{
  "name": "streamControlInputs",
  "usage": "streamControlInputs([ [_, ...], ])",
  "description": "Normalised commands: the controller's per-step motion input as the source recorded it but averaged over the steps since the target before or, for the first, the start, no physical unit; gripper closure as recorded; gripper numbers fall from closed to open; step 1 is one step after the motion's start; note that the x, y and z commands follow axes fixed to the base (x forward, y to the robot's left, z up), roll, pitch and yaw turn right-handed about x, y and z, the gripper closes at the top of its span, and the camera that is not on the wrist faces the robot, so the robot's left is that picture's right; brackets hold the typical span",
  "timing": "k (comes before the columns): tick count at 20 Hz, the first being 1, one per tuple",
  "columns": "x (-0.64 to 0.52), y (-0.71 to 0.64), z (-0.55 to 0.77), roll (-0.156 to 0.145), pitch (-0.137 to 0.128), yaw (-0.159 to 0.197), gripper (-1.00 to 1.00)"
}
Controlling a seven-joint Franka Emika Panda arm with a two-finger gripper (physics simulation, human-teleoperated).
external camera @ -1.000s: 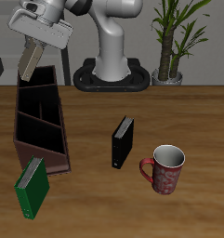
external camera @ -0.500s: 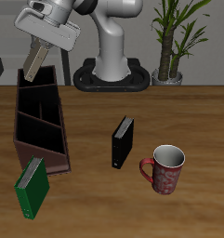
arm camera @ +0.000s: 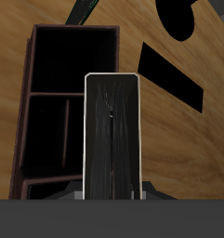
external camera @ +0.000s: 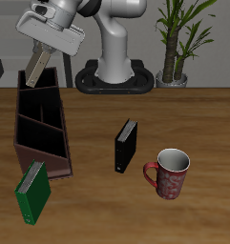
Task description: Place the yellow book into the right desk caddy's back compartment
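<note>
Since the end effector (external camera: 42, 46) grips the yellow book (external camera: 34, 65) tilted above the right desk caddy (external camera: 40, 124), it'll probably snag the back compartment (external camera: 38, 98) wall lol.

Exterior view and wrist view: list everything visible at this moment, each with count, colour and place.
yellow book: one, olive-tan, held in the air above the caddy's far end.
right desk caddy: one, dark reddish-brown, on the table, running front to back.
back compartment: one, dark, the caddy's end section farthest from the table's front edge.
green book: one, green, at the table's front edge by the caddy's near end.
black book: one, black, mid-table, standing.
mug: one, red patterned, near the black book.
potted plant: one, green, behind the table.
gripper: one, grey, shut on the yellow book.
</note>
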Motion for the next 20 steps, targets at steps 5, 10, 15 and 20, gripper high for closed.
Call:
streamControlInputs([
  [5,0.1,0.07,-0.06,0.013,-0.017,-0.003,1.0],
  [10,0.12,0.08,-0.23,0.022,0.028,0.007,1.0],
  [15,0.09,0.12,-0.23,0.029,0.019,0.008,1.0],
  [20,0.03,0.0,-0.24,0.01,0.02,0.018,1.0],
])
